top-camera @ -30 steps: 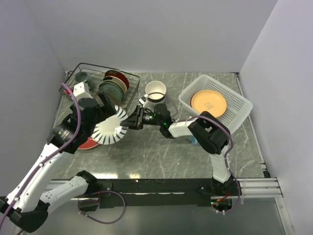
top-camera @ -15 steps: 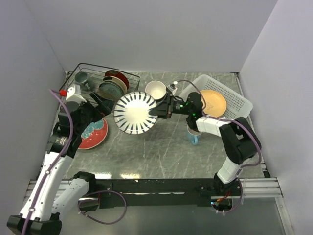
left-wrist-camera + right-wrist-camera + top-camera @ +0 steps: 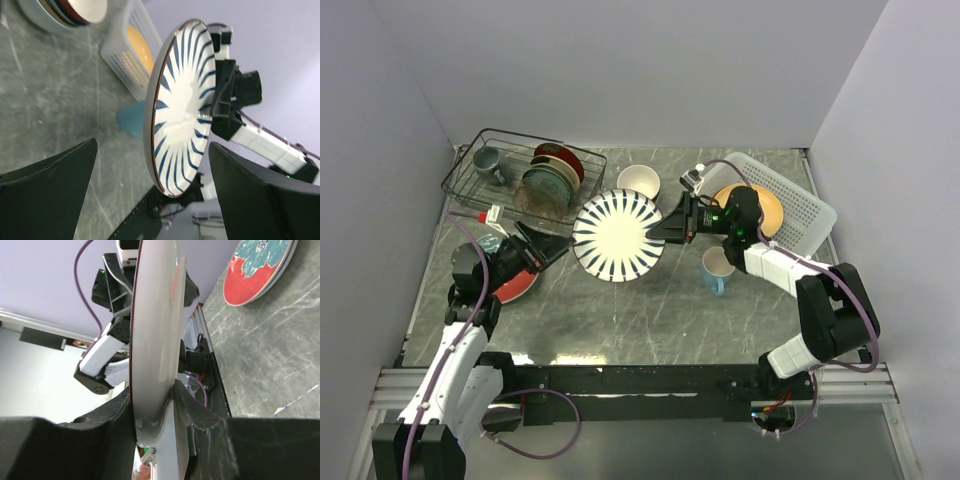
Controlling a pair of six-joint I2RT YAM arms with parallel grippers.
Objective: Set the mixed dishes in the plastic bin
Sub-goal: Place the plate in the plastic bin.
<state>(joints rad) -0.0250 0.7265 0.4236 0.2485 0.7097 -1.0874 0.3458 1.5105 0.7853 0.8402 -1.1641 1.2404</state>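
1. Top view: the right gripper (image 3: 667, 231) is clamped on the right rim of the navy-striped white plate (image 3: 618, 236). It holds the plate roughly level above the table (image 3: 620, 315), its striped face turned up toward the camera.
2. Top view: the left gripper (image 3: 552, 246) sits just left of that plate with its fingers spread, not touching it. A red plate (image 3: 518, 284) lies flat on the table under the left arm (image 3: 460, 330).
3. Top view: the white plastic bin (image 3: 807, 212) sits at the far right and holds an orange plate (image 3: 767, 207). The striped plate is outside the bin, to its left. A light blue mug (image 3: 716, 271) stands on the table below the right forearm, and a cream bowl (image 3: 638, 180) sits just beyond the striped plate.
4. Top view: the black wire rack (image 3: 470, 175) at the far left holds upright plates (image 3: 548, 180) and a grey-green mug (image 3: 488, 158).
5. Left wrist view: the two dark fingers (image 3: 50, 170) stand wide apart with nothing between them. Ahead, the striped plate is held roughly level in the air, with the right gripper gripping its far rim. Behind it are the bin, the orange plate and the mug.
6. Right wrist view: the fingers (image 3: 112, 425) pinch the striped plate's rim, seen edge-on. The red plate, with a teal flower pattern, lies on the table at upper right.
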